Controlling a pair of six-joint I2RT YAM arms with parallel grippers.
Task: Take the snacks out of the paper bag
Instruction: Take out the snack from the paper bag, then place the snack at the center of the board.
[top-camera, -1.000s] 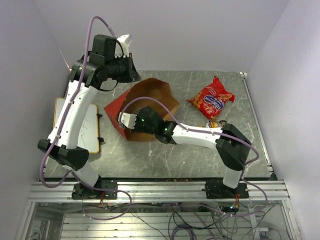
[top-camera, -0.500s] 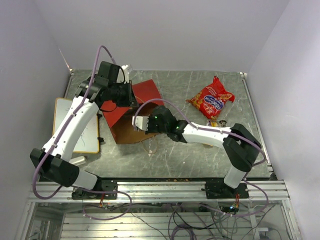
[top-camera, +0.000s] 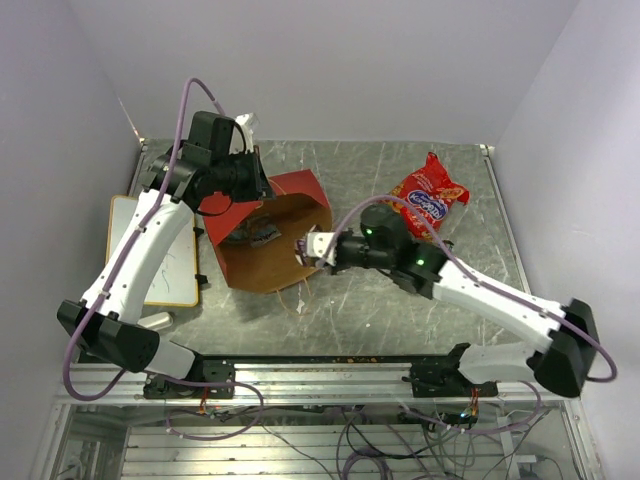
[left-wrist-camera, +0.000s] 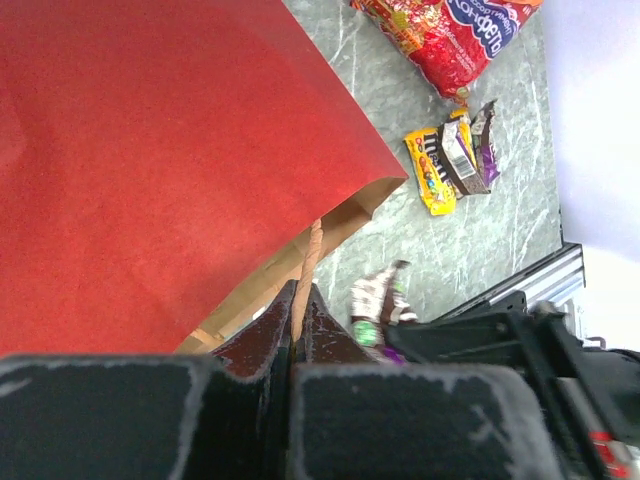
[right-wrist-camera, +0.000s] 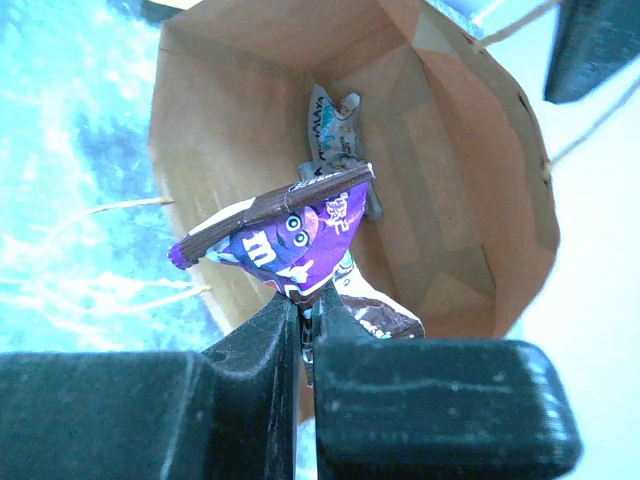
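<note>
The red paper bag (top-camera: 262, 245) lies on the table with its brown mouth facing the right arm. My left gripper (top-camera: 256, 186) is shut on the bag's twisted handle (left-wrist-camera: 306, 262) at the top rim (left-wrist-camera: 298, 300). My right gripper (top-camera: 304, 248) is shut on a purple candy packet (right-wrist-camera: 290, 240) just outside the bag's mouth, with a dark brown packet (right-wrist-camera: 385, 312) caught in the same grip (right-wrist-camera: 305, 305). A light-blue packet (right-wrist-camera: 335, 135) lies deep inside the bag. The red chip bag (top-camera: 428, 198) lies on the table at the right, also seen from the left wrist (left-wrist-camera: 450, 30).
Yellow, dark and purple candy packets (left-wrist-camera: 452, 155) lie on the table near the chip bag. A yellow-framed whiteboard (top-camera: 165, 262) lies at the left edge beside the left arm. Walls close in the table on three sides.
My right gripper has drawn back out of the bag to the right with the purple packet. The left gripper has shifted the bag, and its mouth now stands open towards the right arm.
</note>
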